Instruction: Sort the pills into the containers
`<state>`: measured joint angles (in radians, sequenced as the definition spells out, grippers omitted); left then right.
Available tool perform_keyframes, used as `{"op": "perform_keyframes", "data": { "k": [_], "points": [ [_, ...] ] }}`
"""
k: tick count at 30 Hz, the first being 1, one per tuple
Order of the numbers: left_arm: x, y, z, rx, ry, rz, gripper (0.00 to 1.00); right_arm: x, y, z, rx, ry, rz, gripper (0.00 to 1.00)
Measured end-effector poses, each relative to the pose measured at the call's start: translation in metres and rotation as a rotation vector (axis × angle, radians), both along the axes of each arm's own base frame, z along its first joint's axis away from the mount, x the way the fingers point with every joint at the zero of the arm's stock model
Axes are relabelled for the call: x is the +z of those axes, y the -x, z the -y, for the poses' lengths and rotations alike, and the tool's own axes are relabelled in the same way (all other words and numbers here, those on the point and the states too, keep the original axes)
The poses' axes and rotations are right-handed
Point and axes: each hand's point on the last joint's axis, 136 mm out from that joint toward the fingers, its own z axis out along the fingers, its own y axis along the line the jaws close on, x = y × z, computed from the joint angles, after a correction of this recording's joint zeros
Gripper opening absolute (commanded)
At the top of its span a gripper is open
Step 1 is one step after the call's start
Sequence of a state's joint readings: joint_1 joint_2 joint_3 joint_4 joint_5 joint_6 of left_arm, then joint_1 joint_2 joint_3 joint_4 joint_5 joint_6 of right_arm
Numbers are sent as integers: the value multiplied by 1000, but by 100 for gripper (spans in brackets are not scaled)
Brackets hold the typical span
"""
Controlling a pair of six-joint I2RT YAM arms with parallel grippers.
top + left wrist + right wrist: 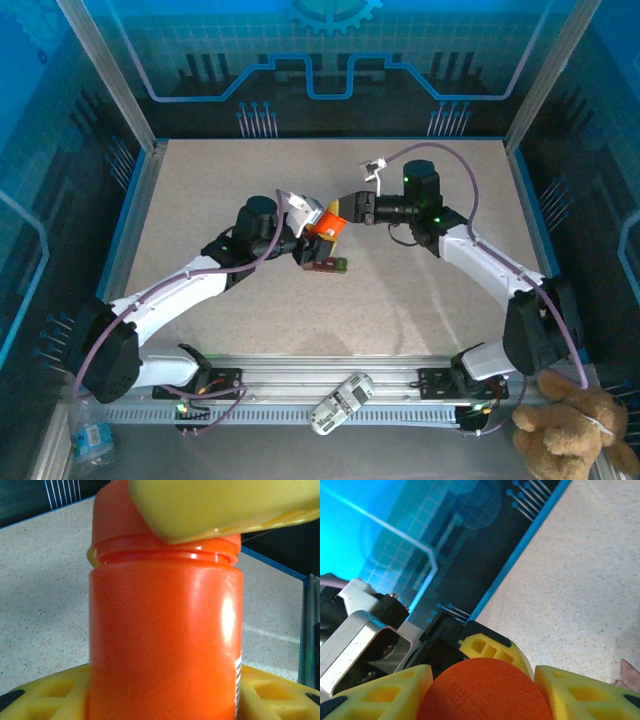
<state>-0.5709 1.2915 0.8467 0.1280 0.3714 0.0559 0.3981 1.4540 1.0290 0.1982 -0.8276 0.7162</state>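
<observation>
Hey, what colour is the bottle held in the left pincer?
The bottle is bright orange. The left wrist view shows it best.

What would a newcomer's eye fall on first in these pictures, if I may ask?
An orange plastic pill bottle at the middle of the speckled table: the left pincer clamps its body, the right pincer is part open around its round orange cap. Close by lies the dark red compartment strip with one green end.

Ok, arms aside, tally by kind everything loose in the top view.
Orange bottle: 1
Pill strip: 1
White handset: 1
Teddy bear: 1
Unclear bluish item: 1
Total: 5
</observation>
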Motion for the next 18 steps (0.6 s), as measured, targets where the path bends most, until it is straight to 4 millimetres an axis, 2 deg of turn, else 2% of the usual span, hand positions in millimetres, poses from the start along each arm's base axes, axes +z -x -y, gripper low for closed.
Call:
{"op": "perform_keyframes", "data": {
  "k": [3, 4, 5, 6, 7, 12, 15, 18],
  "points": [
    [-1, -1, -1, 4, -1, -7, 0, -1, 0, -1, 14, -23, 11, 56],
    [-1, -1, -1, 4, 0, -8, 0, -1, 1, -1, 11, -28, 12, 61],
    [-1, 0, -1, 3, 1, -8, 0, 0, 1, -1, 9, -33, 9, 71],
    [-1, -1, -1, 3, 1, -8, 0, 0, 1, -1, 4, -36, 1, 78],
    [0, -1, -1, 3, 2, -7, 0, 1, 1, -1, 0, -38, 2, 79],
    [-1, -1, -1, 4, 1, -7, 0, 12, 2, 4, -47, -42, 1, 83],
    [-1, -1, -2, 6, -1, -7, 0, 19, 0, 15, -139, -30, -46, 83],
    [-4, -2, -2, 7, -9, -8, 0, 16, -4, 33, -296, 6, -132, 83]
  ]
}}
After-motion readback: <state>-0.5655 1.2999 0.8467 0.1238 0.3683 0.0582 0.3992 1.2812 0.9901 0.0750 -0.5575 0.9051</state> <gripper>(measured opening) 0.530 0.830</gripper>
